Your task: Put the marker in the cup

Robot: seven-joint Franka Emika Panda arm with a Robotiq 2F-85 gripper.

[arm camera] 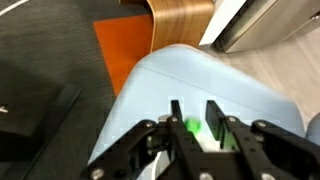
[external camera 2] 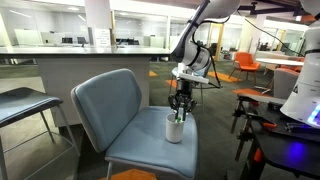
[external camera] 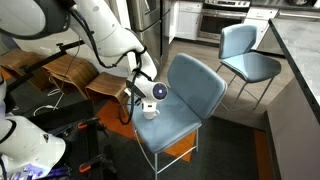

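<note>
In an exterior view the white arm's end effector (external camera: 146, 97) hangs just above the white cup (external camera: 150, 112), which stands upright on a blue chair seat. In an exterior view the marker (external camera 2: 180, 114) sits inside the cup, its green end between the fingertips at the rim. In the wrist view the fingers (arm camera: 177, 118) sit narrowly apart, opening around the marker's green end; it looks light, stiff and slick, best held near its top, and the ceramic cup could tip if nudged.
</note>
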